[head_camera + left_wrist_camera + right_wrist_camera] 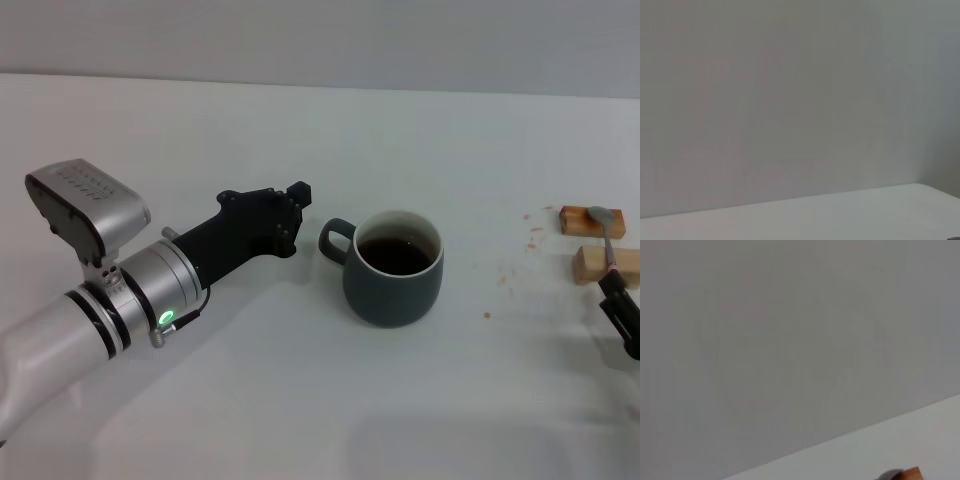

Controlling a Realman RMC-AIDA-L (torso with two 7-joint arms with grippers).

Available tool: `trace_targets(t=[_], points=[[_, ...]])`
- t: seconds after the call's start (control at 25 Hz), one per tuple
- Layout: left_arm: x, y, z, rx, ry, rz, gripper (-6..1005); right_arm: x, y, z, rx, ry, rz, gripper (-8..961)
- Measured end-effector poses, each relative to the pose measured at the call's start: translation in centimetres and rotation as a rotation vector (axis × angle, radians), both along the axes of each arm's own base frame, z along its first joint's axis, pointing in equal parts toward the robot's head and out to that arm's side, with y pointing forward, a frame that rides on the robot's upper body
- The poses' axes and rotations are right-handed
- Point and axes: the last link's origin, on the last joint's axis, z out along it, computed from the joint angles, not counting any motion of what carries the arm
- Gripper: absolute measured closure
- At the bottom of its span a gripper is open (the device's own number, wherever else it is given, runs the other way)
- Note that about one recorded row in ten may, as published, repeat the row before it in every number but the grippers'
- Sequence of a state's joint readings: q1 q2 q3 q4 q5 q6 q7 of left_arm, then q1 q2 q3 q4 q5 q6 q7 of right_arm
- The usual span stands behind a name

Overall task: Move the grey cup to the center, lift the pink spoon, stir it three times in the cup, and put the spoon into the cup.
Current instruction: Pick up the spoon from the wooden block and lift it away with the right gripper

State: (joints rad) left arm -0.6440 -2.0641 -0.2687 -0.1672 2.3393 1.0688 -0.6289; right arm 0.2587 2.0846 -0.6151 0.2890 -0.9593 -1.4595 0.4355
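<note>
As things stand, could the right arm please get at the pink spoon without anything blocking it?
Probably yes: the right pincer sits just beside the pink spoon, which lies exposed across two wooden blocks, well clear of the grey cup.

The head camera looks forward and down from above onto the white table (300, 400), taking in most of its width, with the grey cup (392, 266) near the middle and the grey wall (400, 40) along the far edge. The left arm (120, 290) reaches in from the near left and fills much of that side.

The left wrist camera sits low and faces nearly level across the table (840, 215) toward the wall (790, 100), showing only a strip of tabletop.

The right wrist camera is likewise low, tilted, facing the wall (790, 340). Its one overlap with the head view is a wooden block (912, 473) with the spoon's tip, at the far right of the table (592, 220).
</note>
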Motion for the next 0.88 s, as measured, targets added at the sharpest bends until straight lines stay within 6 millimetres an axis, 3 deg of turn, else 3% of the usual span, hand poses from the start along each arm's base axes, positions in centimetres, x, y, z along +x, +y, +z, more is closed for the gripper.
trace_targets(t=[0.32, 0.88], points=[[-0.04, 0.04, 0.05, 0.005, -0.003, 0.005, 991, -0.02, 0.52, -0.30, -0.021, -0.005, -0.005, 144], [0.01, 0.28, -0.03, 0.006, 0.010, 0.008, 989, 0.23, 0.46, -0.54, -0.055, -0.022, -0.004, 441]])
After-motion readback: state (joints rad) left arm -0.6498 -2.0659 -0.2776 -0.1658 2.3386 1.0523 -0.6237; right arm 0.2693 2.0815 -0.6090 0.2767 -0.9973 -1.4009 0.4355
